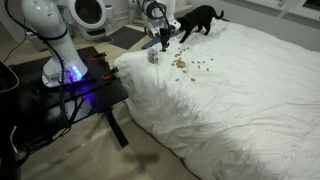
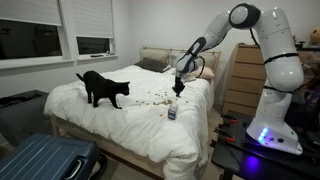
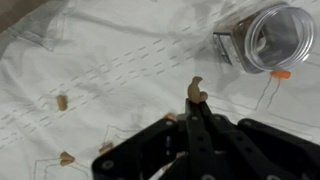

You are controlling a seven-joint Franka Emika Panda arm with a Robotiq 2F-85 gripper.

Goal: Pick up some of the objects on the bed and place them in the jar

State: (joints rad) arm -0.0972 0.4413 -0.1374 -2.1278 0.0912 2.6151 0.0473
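Observation:
My gripper [image 3: 196,104] is shut on one small tan bit [image 3: 196,89], which sticks out past the fingertips above the white duvet. The jar [image 3: 265,38] is up and to the right of it, with brown bits showing through its clear wall. Other loose objects [image 3: 62,101] lie on the sheet to the left. In both exterior views the gripper [image 1: 163,42] [image 2: 178,92] hangs over the bed [image 1: 230,110] [image 2: 120,125], close to the scatter of objects [image 1: 185,65] [image 2: 150,100] and the jar [image 1: 153,56] [image 2: 172,114] near the bed's edge.
A black cat [image 1: 198,20] [image 2: 103,88] stands on the bed beyond the scatter. A black table [image 1: 70,90] holds the robot base beside the bed. A blue suitcase [image 2: 45,160] stands on the floor. An orange bit [image 3: 281,74] lies next to the jar.

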